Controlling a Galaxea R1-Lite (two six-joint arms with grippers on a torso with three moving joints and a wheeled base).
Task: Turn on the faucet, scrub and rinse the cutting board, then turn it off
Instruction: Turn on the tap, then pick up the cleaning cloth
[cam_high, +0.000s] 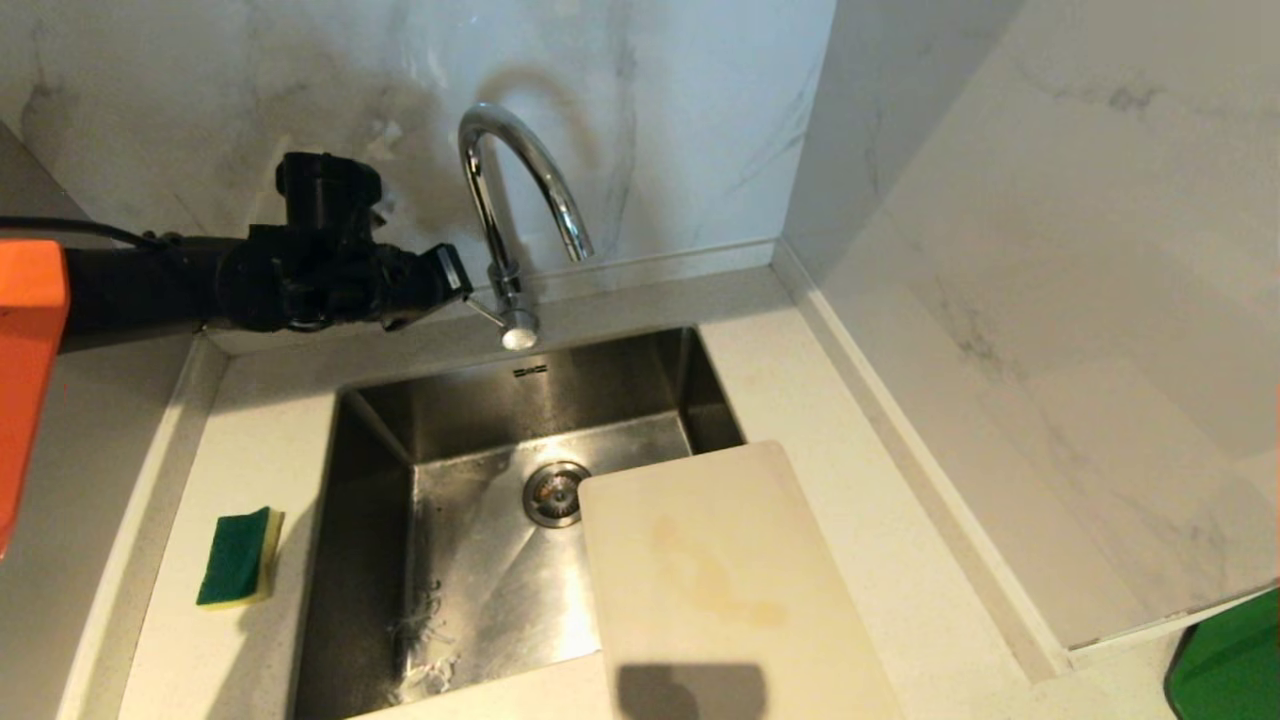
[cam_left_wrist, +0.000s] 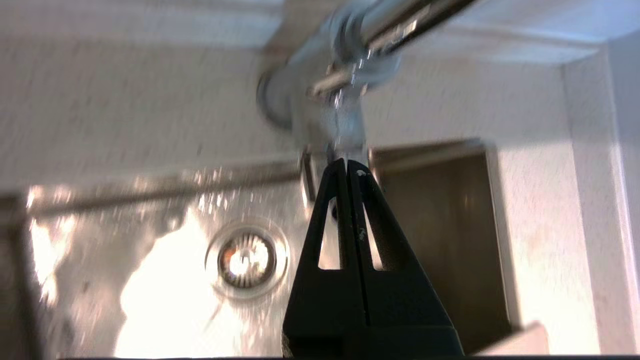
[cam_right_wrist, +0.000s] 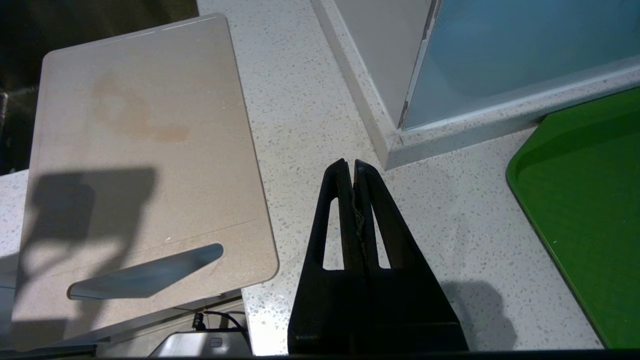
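The chrome gooseneck faucet (cam_high: 510, 200) stands behind the sink, its thin lever (cam_high: 485, 312) pointing left from the base. My left gripper (cam_high: 455, 275) reaches in from the left, shut and empty, its tips right at the lever. In the left wrist view the shut tips (cam_left_wrist: 346, 162) sit just under the blurred faucet (cam_left_wrist: 340, 75). The cream cutting board (cam_high: 720, 580), with a yellowish stain, lies across the sink's right front corner. My right gripper (cam_right_wrist: 350, 165) hangs shut over the counter beside the cutting board (cam_right_wrist: 140, 150), near its handle slot.
A green-and-yellow sponge (cam_high: 238, 557) lies on the counter left of the steel sink (cam_high: 380, 560). The drain (cam_high: 555, 493) sits just left of the board's far end. A green tray (cam_high: 1230, 660) is at the far right. Marble walls close in behind and to the right.
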